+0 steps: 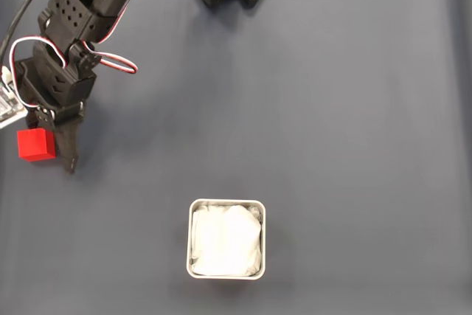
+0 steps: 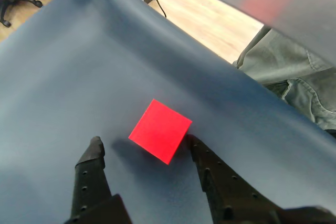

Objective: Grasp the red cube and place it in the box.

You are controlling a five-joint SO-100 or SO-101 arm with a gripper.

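Gripper fingers spread apart, the cube between their tips, touching the right finger in the wrist view. In the fixed view the arm hides part of the cube; the box sits well apart.

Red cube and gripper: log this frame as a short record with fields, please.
cube: red cube on the dark blue table cover, far left in the fixed view
gripper: gripper open, fingers either side of the cube, right finger at its corner
grasp: not closed yet
box: white box apart, holds only paper lining
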